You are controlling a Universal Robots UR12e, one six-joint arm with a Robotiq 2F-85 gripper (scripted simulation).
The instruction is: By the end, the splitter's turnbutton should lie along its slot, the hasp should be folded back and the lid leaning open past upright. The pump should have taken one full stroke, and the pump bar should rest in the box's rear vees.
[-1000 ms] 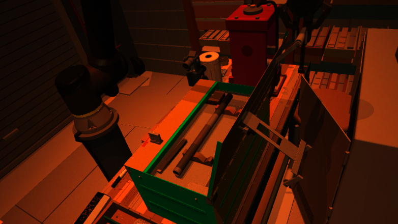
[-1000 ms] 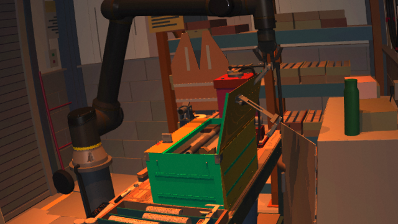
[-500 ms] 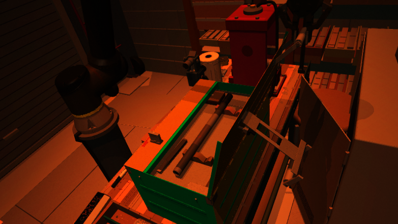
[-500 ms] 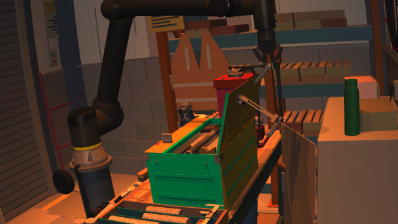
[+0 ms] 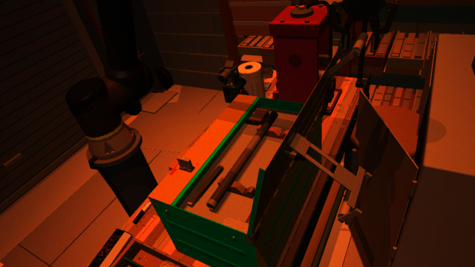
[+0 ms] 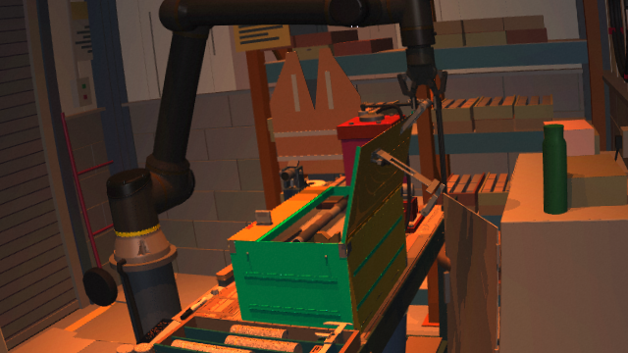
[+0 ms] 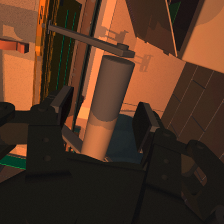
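Observation:
The lid (image 5: 292,159) of the green box (image 6: 294,264) leans open past upright, away from the box. Its hasp (image 5: 329,169) hangs folded back on the lid's outer face. My gripper (image 7: 102,110) is open around the lid's round grey handle (image 7: 107,105) at the far top corner and holds nothing. The pump bar (image 5: 242,159) lies lengthwise inside the box on the vee blocks (image 5: 242,189). The red pump (image 5: 297,49) stands behind the box. The turnbutton (image 5: 184,163) sits on the box's orange front ledge.
A tray of cylinders (image 6: 255,338) lies below the box's near end. A brown panel (image 5: 385,172) stands right of the lid. A green bottle (image 6: 554,169) stands on the right-hand block. The arm's base (image 5: 113,139) rises left of the box.

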